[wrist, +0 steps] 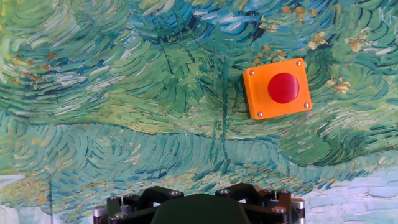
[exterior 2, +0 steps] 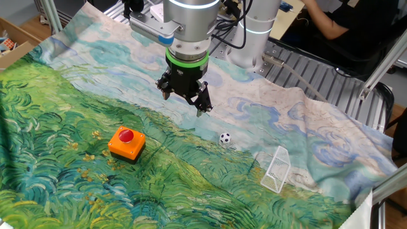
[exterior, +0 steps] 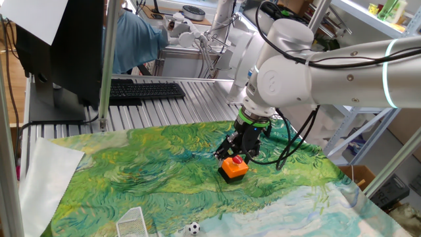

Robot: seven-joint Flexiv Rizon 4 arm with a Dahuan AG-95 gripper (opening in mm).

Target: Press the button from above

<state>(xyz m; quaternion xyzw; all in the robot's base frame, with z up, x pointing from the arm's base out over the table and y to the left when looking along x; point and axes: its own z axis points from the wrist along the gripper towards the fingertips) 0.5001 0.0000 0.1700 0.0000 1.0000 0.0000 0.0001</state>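
Note:
The button (exterior 2: 126,143) is an orange square box with a black base and a round red cap. It sits on the green painted cloth (exterior 2: 76,191). It also shows in both fixed views (exterior: 234,166) and in the upper right of the hand view (wrist: 277,88). My gripper (exterior 2: 184,104) hangs above the cloth, to the right of the button and farther back, not over it. Its two black fingertips (exterior 2: 203,111) stand apart with a gap, holding nothing. In one fixed view the gripper (exterior: 231,152) appears just behind the button.
A tiny soccer ball (exterior 2: 224,138) and a small white goal net (exterior 2: 277,169) lie on the cloth right of the gripper in one fixed view. A keyboard (exterior: 145,90) sits behind the cloth on the ribbed metal table. A person (exterior 2: 343,25) sits at the far side.

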